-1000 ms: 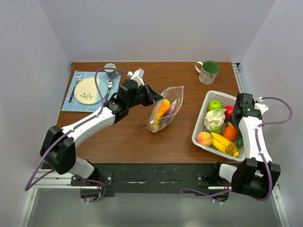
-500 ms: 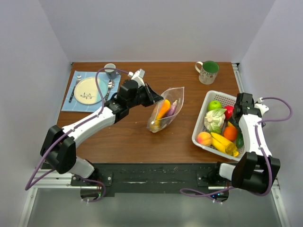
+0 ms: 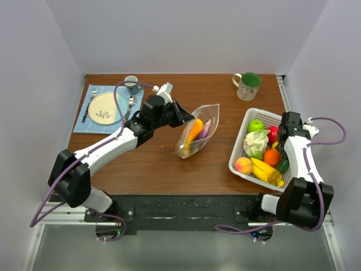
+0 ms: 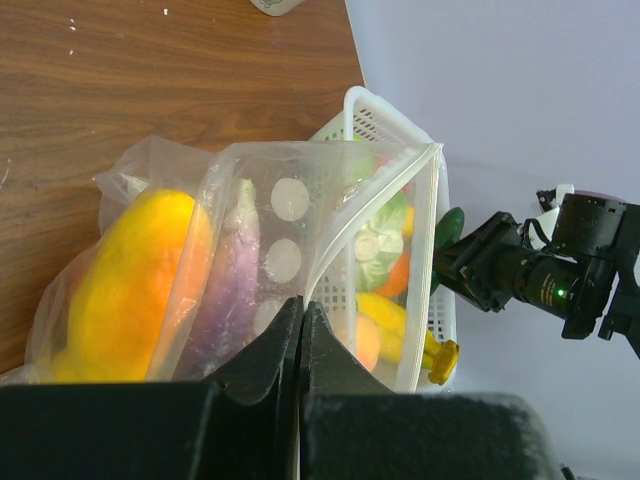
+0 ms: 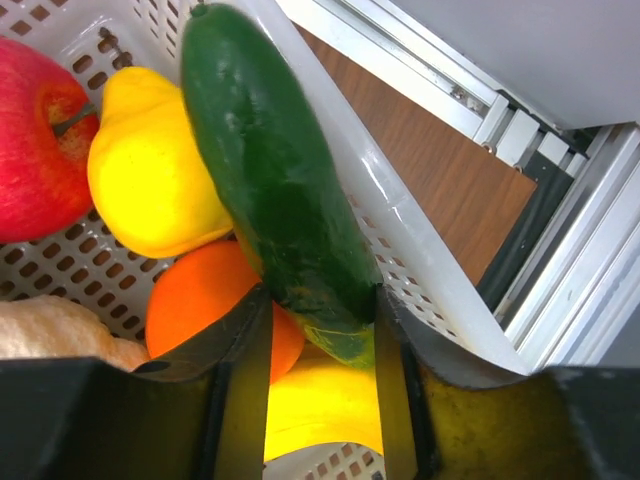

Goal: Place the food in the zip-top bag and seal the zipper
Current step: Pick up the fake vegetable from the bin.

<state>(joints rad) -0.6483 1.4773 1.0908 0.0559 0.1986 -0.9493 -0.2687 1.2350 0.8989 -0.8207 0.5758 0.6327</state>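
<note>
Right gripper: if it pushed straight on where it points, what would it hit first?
The green cucumber, clasped in the right gripper; beyond it, probably the orange fruit in the white basket.

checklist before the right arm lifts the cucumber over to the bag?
1. Grip: right gripper touches both sides of the cucumber: ok.
2. Cucumber clear of the basket: not ok, it lies among other food.
3. Hold: left gripper shut on the zip-top bag rim: ok.
4. Bag mouth open toward the basket: ok.
5. Room beside the orange piece and purple piece inside: cannot tell.
</note>
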